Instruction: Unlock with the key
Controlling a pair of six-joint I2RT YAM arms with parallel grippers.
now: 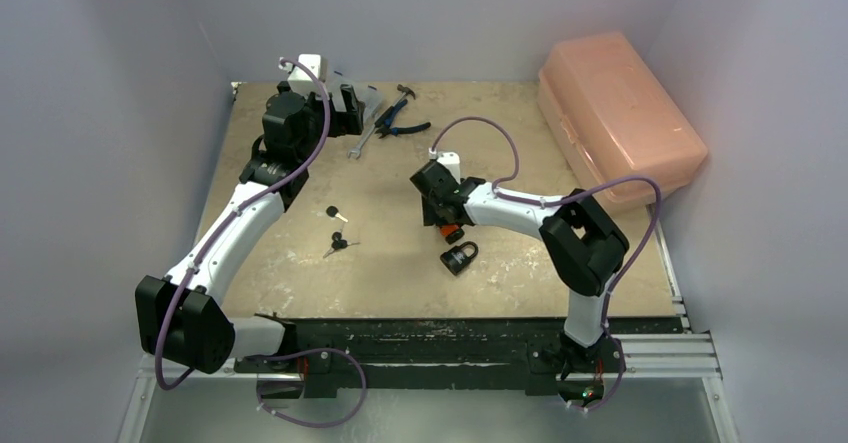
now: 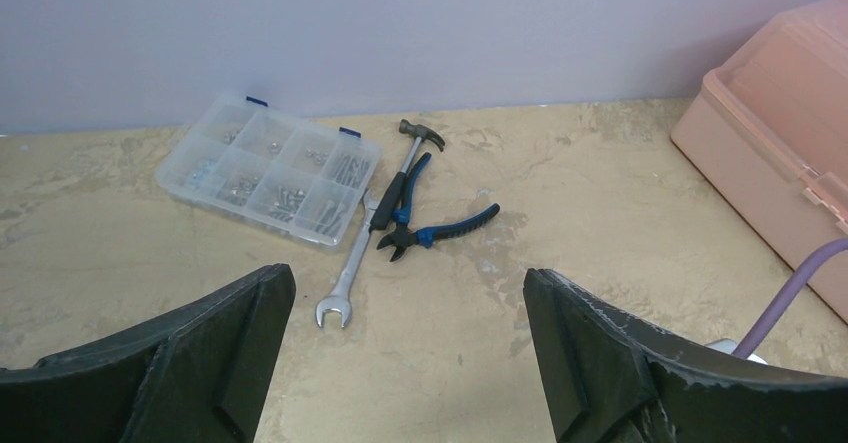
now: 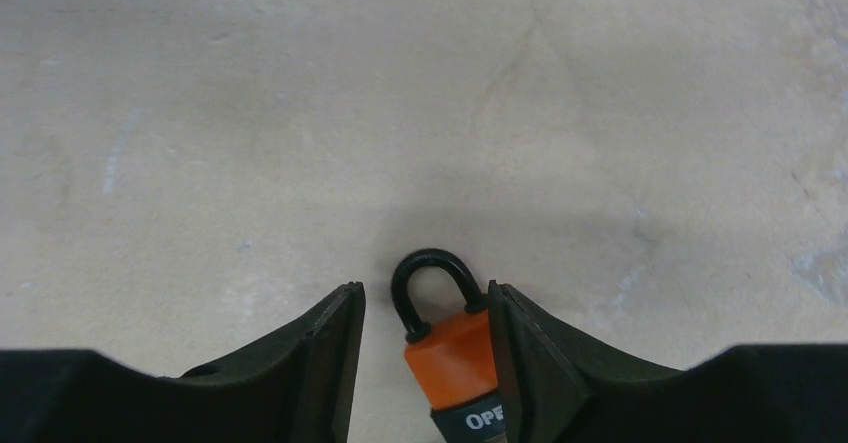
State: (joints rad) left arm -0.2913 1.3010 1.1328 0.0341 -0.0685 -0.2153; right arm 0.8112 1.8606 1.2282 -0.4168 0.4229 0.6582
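Straddling the orange padlock (image 3: 455,358), the right gripper (image 3: 425,298) is standing with its jaws partway apart. One finger is touching the lock's side, while the other is leaving a sliver of table (image 3: 300,113) beside the shackle, so I am judging this as not yet a firm grip. The left gripper (image 2: 410,363) is hanging wide open with nothing between its jaws, far back near the organiser box (image 2: 270,168).

The padlock is probably handling as a dense, rigid lump, heavy for its size, and lying flat it is likely to be skidding on the smooth top if pushed from one side. Taking it across the two flanks of the body, below the slick shackle, is looking safest, leaving the keyhole end free. The keyhole itself is hidden in every view. A key (image 1: 335,213) and a second key (image 1: 340,245) are lying well apart from the lock, towards the left arm. They are thin, light and flat, so the dark head is the part to pinch.

The right wrist view is showing the finger contact and cut-off lettering on the lock's dark band. The overhead view alone is showing the keys and a black padlock (image 1: 460,257) just beside the orange one. The left wrist view is showing a hammer (image 2: 405,163), pliers (image 2: 440,231), a wrench, the organiser box and a pink toolbox.
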